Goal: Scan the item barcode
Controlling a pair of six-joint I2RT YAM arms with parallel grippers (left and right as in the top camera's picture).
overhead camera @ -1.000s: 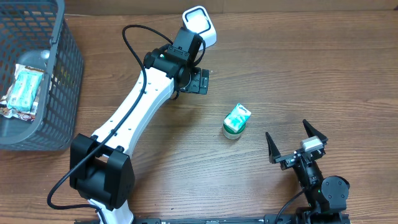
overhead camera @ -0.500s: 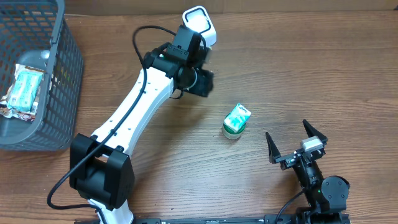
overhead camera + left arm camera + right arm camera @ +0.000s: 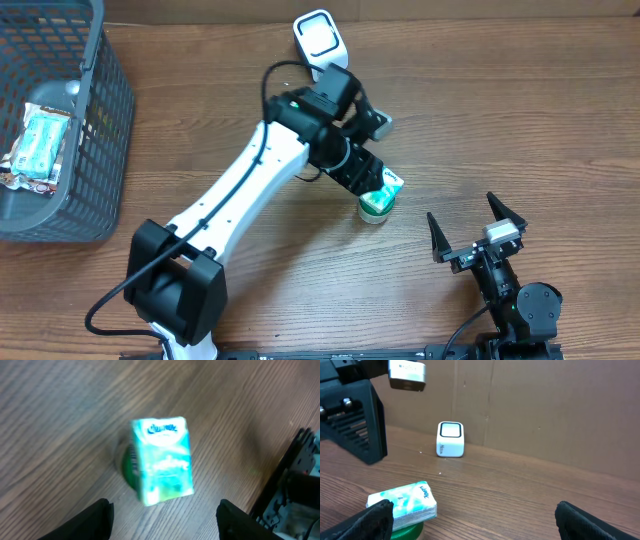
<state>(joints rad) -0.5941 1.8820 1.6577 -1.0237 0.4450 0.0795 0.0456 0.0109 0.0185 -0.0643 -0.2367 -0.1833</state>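
The item is a teal and white tissue pack [image 3: 381, 189] lying on top of a green round lid [image 3: 372, 213] near the table's middle. My left gripper [image 3: 362, 178] hovers just over its left side. In the left wrist view the pack [image 3: 162, 460] is blurred. It lies ahead of the partly open left gripper [image 3: 163, 508], whose black fingers stand apart with only wood between them. The white barcode scanner [image 3: 320, 38] stands at the back of the table. My right gripper [image 3: 462, 210] rests open at the front right. Its view shows the pack [image 3: 402, 502] and the scanner [image 3: 450, 439].
A grey mesh basket [image 3: 100, 120] at the far left holds another teal packet [image 3: 40, 140]. The left arm's white links [image 3: 240, 190] cross the table from the front left. Its black gripper body [image 3: 355, 415] fills the upper left of the right wrist view.
The left arm has swung from beside the scanner forward and right, ending over the tissue pack. Its jaws have narrowed somewhat. The right arm has not moved.
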